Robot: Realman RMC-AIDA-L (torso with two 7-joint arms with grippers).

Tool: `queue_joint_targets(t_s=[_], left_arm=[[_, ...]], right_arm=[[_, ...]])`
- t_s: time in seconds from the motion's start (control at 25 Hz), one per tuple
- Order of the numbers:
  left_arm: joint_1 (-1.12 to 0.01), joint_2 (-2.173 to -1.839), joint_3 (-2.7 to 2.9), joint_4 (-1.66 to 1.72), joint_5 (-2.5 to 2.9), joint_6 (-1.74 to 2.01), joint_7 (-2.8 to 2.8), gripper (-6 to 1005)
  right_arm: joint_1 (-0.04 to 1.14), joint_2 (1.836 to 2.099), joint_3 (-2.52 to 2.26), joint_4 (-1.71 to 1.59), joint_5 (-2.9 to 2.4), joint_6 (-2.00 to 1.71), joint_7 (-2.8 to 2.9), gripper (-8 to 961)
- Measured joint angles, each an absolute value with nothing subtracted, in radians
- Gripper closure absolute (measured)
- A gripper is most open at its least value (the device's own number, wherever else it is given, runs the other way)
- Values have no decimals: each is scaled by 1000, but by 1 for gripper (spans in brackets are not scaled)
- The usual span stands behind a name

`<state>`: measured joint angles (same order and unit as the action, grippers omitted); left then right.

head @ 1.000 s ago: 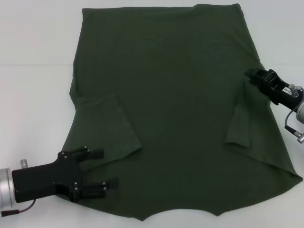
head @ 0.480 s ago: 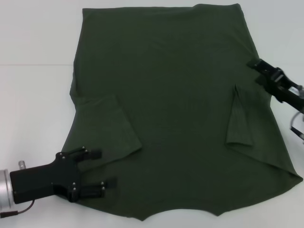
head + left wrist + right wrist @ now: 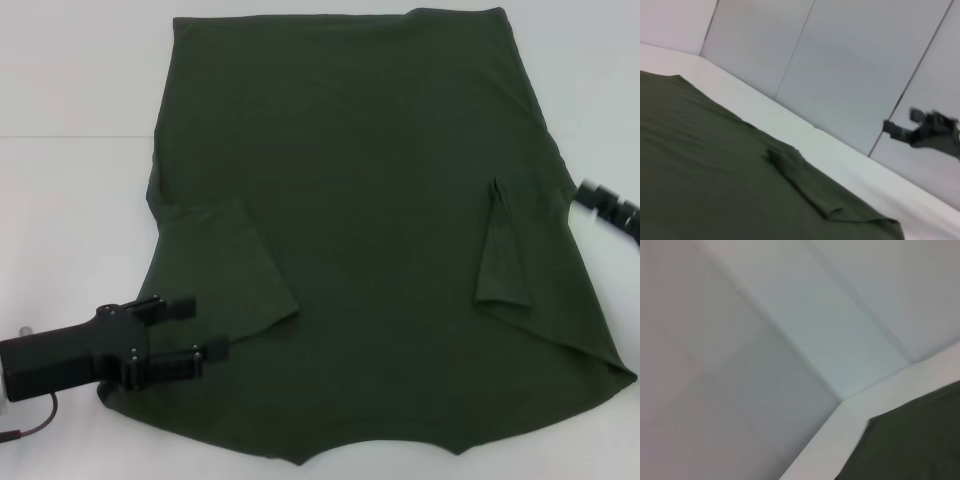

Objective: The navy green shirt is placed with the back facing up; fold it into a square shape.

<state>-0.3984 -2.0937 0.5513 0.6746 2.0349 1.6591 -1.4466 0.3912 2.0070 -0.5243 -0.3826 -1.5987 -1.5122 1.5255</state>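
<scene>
Head view: large dark olive-green soft-fabric T-shirt (image 3: 370, 230) flat, both sleeves folded inward. Left black gripper (image 3: 195, 325) at shirt's near-left edge, fingers apart. Right gripper (image 3: 608, 203) beside shirt's right edge; fingers' state unclear.

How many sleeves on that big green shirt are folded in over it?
2. One short sleeve lies folded inward on the dark olive-green fabric shirt near the left claw; the other sleeve is folded in on the right side.

White table (image 3: 70, 200) lay bare beyond the left gripper and past the cloth's far edge. Pale grey wall panels (image 3: 850, 75) with dark seams stood behind the table. Right wrist view showed wall (image 3: 740, 365) and table edge (image 3: 850, 415).
</scene>
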Motion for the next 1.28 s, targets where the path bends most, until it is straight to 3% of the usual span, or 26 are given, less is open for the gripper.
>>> queue_joint_targets(t_s=[0.32,0.72,0.92,1.12,1.28], left_arm=[[-415,-2063,562,676,2046,1763,-1482,89],[-380,-2078,567,678,2086,1671,-1470,90],[-366,-2082,562,680,2089,1657,-1527,89],[-388,-2010,556,737,2172,1781,-1929,90],[-420,-1988,555,788,2270,1767,-2170,91]], right_arm=[[295,2051,-548,-461,-1717,-1731,1090,92],[255,2085,-541,-447,-1865,-1587,876,7],[244,2082,-541,-434,-1868,-1586,844,7],[245,2075,-549,-436,-1868,-1606,843,7],[254,2075,-553,-437,-1876,-1608,842,7]])
